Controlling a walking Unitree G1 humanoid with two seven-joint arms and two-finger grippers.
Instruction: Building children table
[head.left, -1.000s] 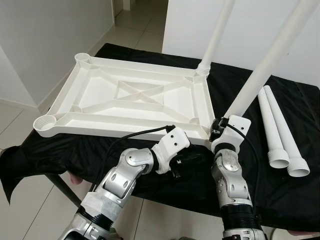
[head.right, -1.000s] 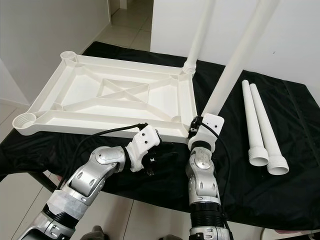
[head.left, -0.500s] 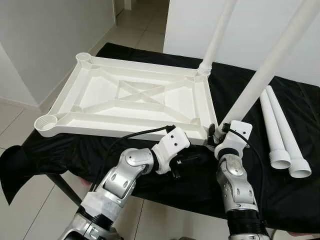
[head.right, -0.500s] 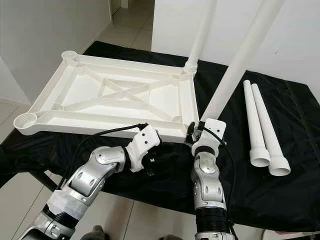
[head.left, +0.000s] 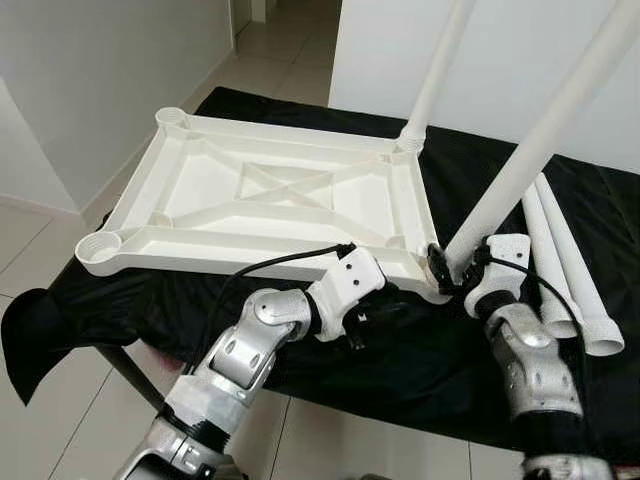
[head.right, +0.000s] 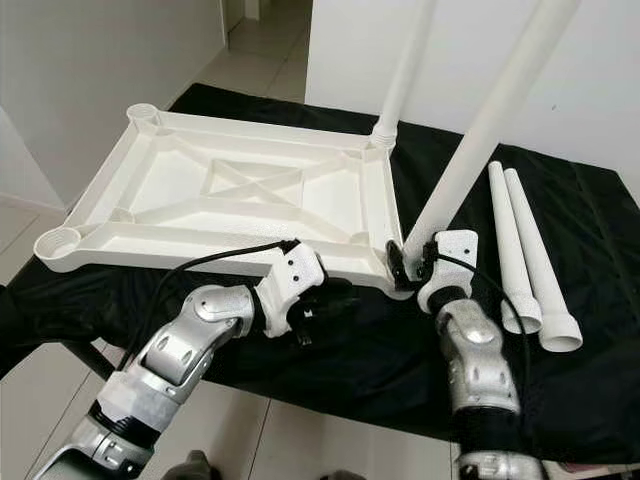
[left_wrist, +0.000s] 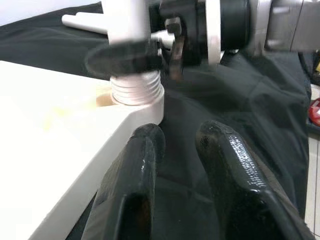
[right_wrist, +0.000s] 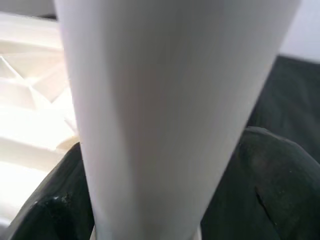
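White tabletop (head.left: 270, 200) lies upside down on the black cloth (head.left: 400, 350), ribbed underside facing up. Two empty leg sockets on its left corners. One leg (head.left: 432, 75) stands in the far right socket. Left gripper (head.left: 365, 312) sits at the near edge of the tabletop, just below the near right corner; fingers (left_wrist: 135, 175) a narrow gap apart, nothing between them. Second leg (head.left: 540, 140) stands tilted in the near right socket, threaded base visible in the left wrist view. Right gripper (head.left: 452, 268) clamps this leg low at its base. Two loose legs (head.left: 565, 270) lie side by side on the cloth at far right.
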